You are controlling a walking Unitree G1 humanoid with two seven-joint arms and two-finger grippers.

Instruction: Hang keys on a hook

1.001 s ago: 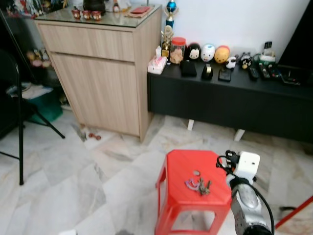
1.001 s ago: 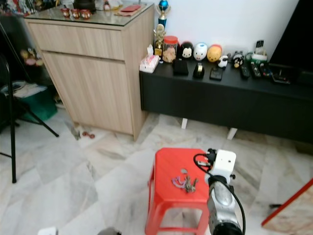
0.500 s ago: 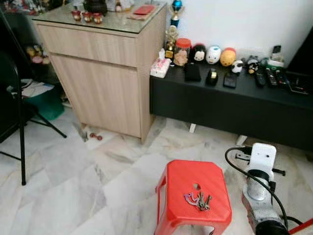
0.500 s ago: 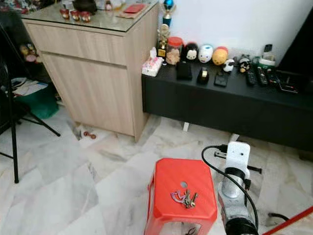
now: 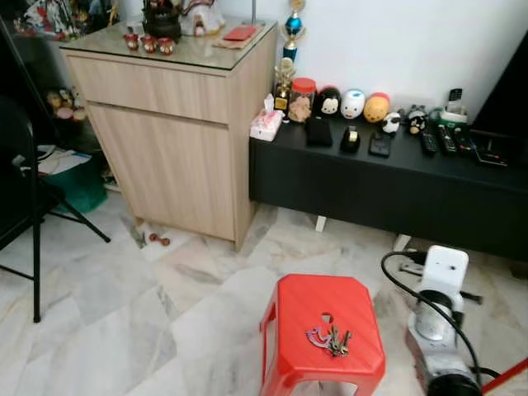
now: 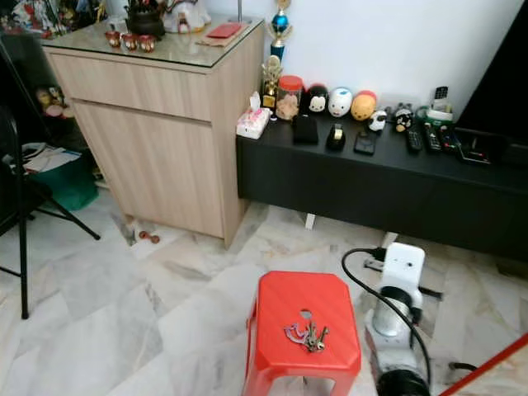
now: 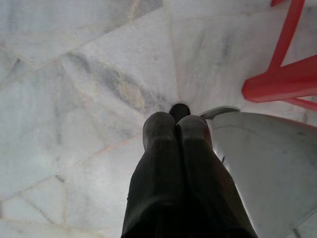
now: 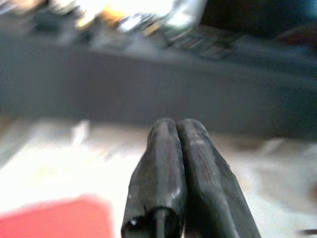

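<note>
Black fingers of the right end effector (image 8: 176, 130) are pressed together with nothing between them, and the blurry black TV bench (image 8: 148, 84) is seen ahead of them. The silver right arm (image 5: 436, 330) is raised just beside the red stool (image 5: 322, 334), on its right. The left end effector (image 7: 176, 126) is pressed shut too and is pointed down at the marble floor (image 7: 74, 89), near a red stool leg. The keys (image 5: 331, 338) are lying on top of the stool, near its small round hole. Behind the stool, a wooden cabinet (image 5: 165, 140) is seen, with small round toys (image 5: 352, 103) lined up on the bench.
</note>
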